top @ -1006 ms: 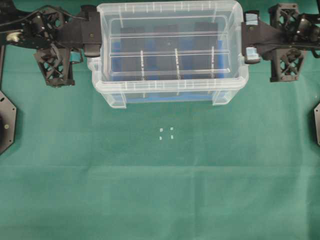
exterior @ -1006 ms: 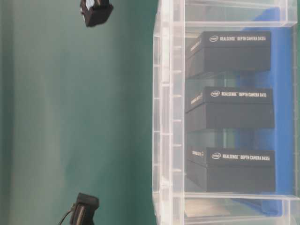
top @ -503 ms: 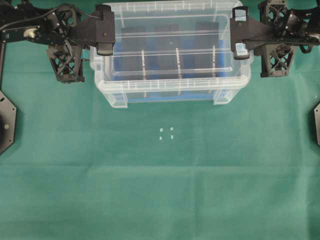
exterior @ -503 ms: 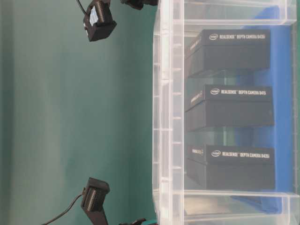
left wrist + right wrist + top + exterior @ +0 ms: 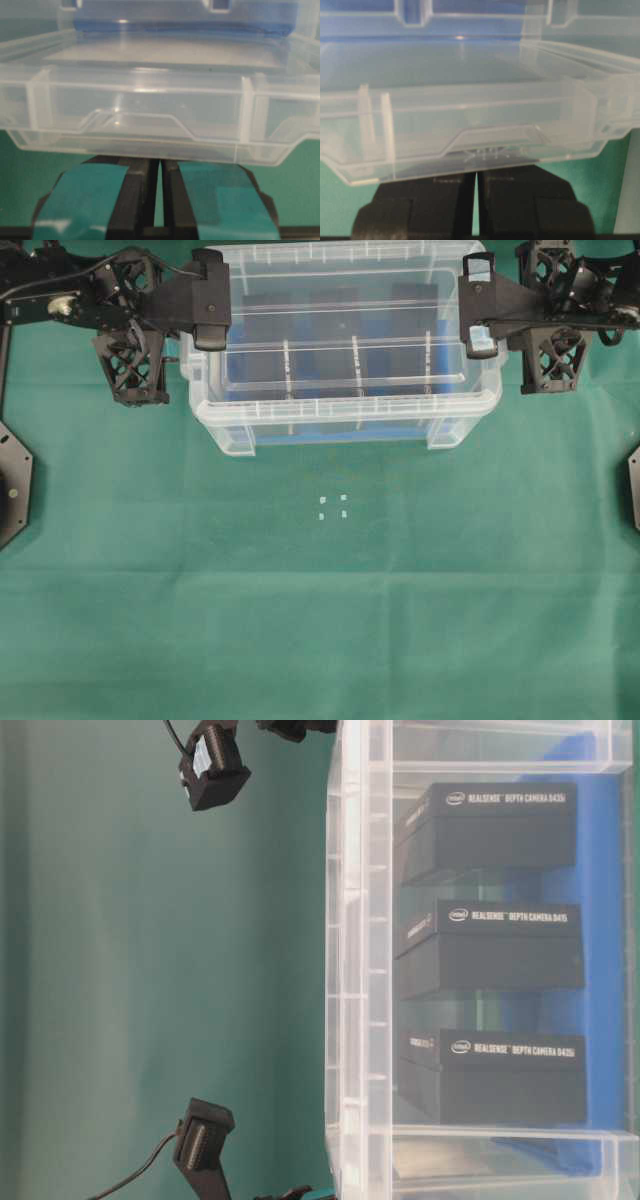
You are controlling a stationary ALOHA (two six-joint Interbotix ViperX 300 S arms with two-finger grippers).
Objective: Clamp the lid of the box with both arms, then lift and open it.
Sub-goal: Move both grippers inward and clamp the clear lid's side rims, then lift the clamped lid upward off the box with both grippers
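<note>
Overhead exterior view: both black claws, left (image 5: pixel 209 302) and right (image 5: pixel 478 305), are sitting pinched nearly closed under the rim at the flat clear plastic lid's (image 5: pixel 340 335) short ends, upper centre, atop the deep clear tub (image 5: pixel 340 425), presumably for an even lift.

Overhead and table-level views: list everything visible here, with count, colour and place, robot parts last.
Box: one, clear plastic with a blue bottom, top centre of the cloth.
Lid: one, clear, on top of the box, its short ends at the two grippers.
Black boxes: three, black, printed "RealSense Depth Camera", in a row inside the box.
White marks: four, small, on the cloth in front of the box.
Cloth: one, green, covering the table.
Left gripper: one, black with teal tape, at the lid's left end; jaws nearly together.
Right gripper: one, black, at the lid's right end; jaws nearly together.
</note>
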